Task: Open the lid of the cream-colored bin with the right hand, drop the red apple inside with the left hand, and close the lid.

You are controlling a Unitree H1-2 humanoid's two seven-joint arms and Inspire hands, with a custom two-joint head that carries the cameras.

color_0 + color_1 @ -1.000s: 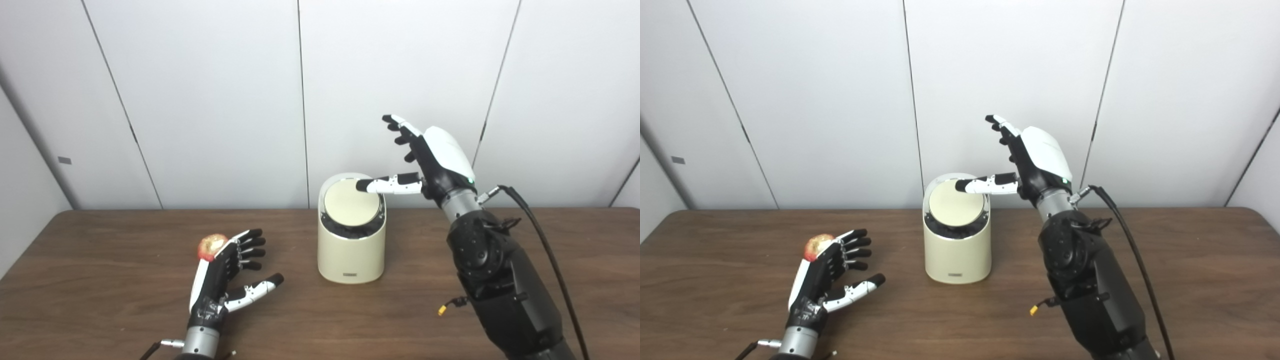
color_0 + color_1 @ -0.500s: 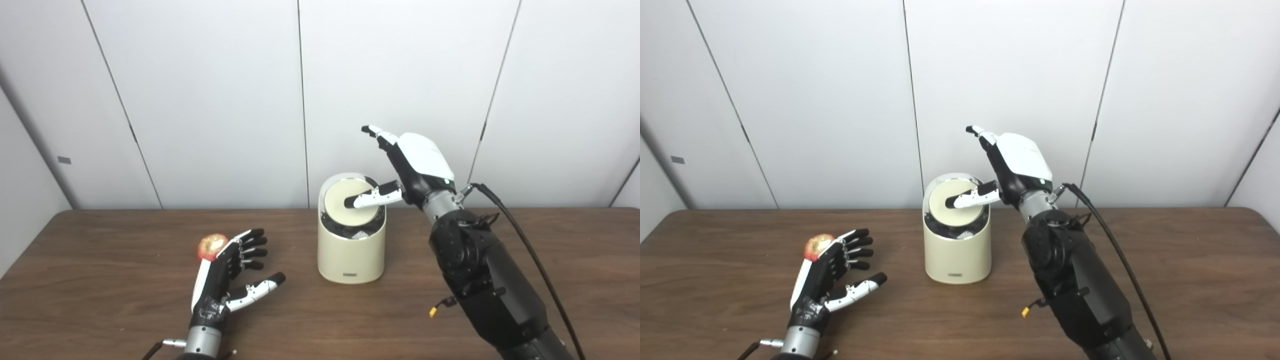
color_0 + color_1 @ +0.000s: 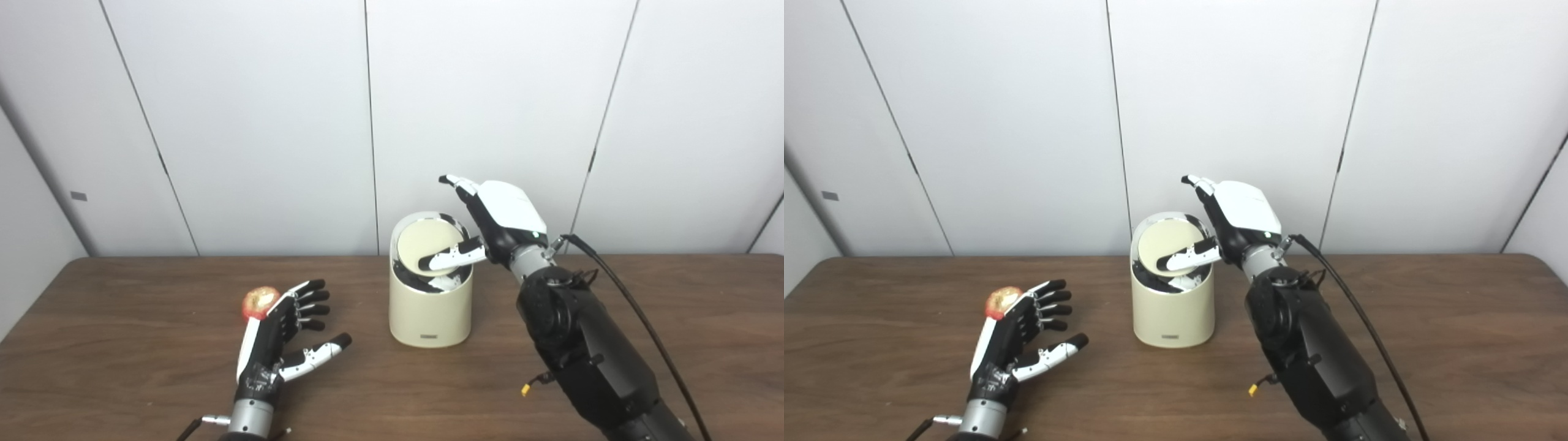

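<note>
- While our right hand [image 3: 499,214] leans over it, the cream-colored cylindrical plastic bin [image 3: 430,306] stands upright on the dark brown wooden counter [image 3: 122,343], near the back edge and close to the white panelled wall [image 3: 245,122].
- Its round cream lid [image 3: 429,244] is tilted, but still shut, and a shiny rim that mirrors the white hand shows below it at the front.
- We have the right thumb laid across the lid's lower right part, pressing on it; the other fingers [image 3: 456,184] are spread and raised above the far rim, holding nothing.
- Well apart to the left, the red apple [image 3: 260,302] sits on the counter, yellowish on top.
- Our left hand [image 3: 278,343] lies just in front of the apple with its fingers apart and empty, the base of its index finger touching or nearly touching the fruit; we cannot tell which.
- A black cable [image 3: 637,318] runs beside the right forearm.
</note>
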